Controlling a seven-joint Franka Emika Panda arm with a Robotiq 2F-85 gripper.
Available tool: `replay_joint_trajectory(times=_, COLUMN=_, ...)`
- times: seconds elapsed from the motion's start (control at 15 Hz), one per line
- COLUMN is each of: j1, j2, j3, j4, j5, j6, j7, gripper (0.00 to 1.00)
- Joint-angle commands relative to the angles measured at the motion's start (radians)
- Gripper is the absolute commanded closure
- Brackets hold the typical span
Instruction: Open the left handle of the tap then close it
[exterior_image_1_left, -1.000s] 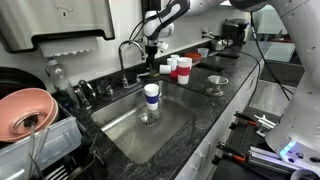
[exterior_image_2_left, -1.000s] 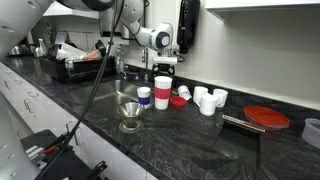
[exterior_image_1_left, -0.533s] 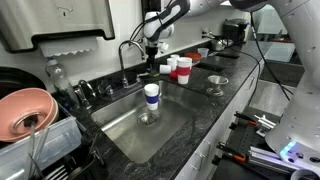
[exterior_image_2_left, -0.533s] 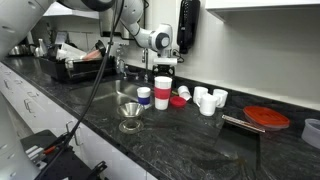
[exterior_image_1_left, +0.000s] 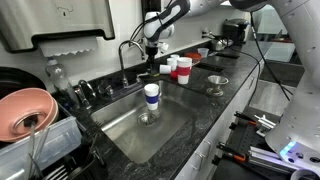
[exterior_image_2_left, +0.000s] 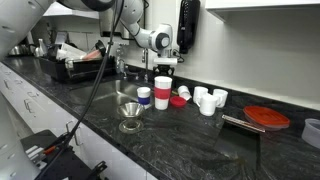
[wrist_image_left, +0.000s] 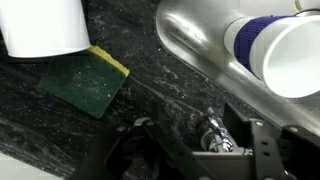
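The tap (exterior_image_1_left: 127, 50) is a chrome gooseneck faucet at the back of the sink (exterior_image_1_left: 120, 125). My gripper (exterior_image_1_left: 150, 66) hangs just beside its base, next to the red and white cups (exterior_image_1_left: 180, 66); it also shows in an exterior view (exterior_image_2_left: 165, 66). In the wrist view a small chrome lever handle (wrist_image_left: 213, 135) sits between my fingers (wrist_image_left: 195, 150), nearer one finger. The fingers are spread wide and do not clamp it.
A white container with a blue band (exterior_image_1_left: 151, 95) stands in the sink. A green and yellow sponge (wrist_image_left: 85, 80) and a white cup (wrist_image_left: 45, 25) lie on the dark counter. A metal funnel (exterior_image_1_left: 217, 85), a pink bowl (exterior_image_1_left: 25, 110) and a clear bottle (exterior_image_1_left: 55, 75) are around.
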Motion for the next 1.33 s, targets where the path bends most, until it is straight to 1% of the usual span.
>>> replay_joint_trajectory(times=0.0, j1=0.005, j2=-0.003, j3=-0.007, j4=-0.008, j5=-0.007, j6=0.035, j7=-0.006, gripper=0.63)
replay_joint_trajectory(times=0.07, j1=0.005, j2=-0.002, j3=-0.007, j4=-0.008, j5=-0.006, j6=0.037, j7=-0.006, gripper=0.71)
replay_joint_trajectory(times=0.33, j1=0.006, j2=-0.002, j3=0.001, j4=-0.013, j5=0.004, j6=0.031, j7=-0.004, gripper=0.97)
replay_joint_trajectory(times=0.4, j1=0.005, j2=-0.002, j3=0.002, j4=-0.014, j5=0.007, j6=0.026, j7=-0.004, gripper=0.99)
replay_joint_trajectory(times=0.47, j1=0.003, j2=-0.004, j3=0.004, j4=-0.014, j5=0.014, j6=0.013, j7=-0.007, gripper=0.99)
replay_joint_trajectory(times=0.53, j1=0.002, j2=-0.003, j3=0.004, j4=-0.012, j5=0.017, j6=0.012, j7=-0.007, gripper=0.96)
replay_joint_trajectory(times=0.6, j1=0.001, j2=-0.003, j3=0.004, j4=-0.012, j5=0.021, j6=0.008, j7=-0.013, gripper=0.97)
replay_joint_trajectory(times=1.27, j1=0.004, j2=-0.012, j3=0.005, j4=-0.028, j5=0.026, j6=0.020, j7=-0.010, gripper=0.96)
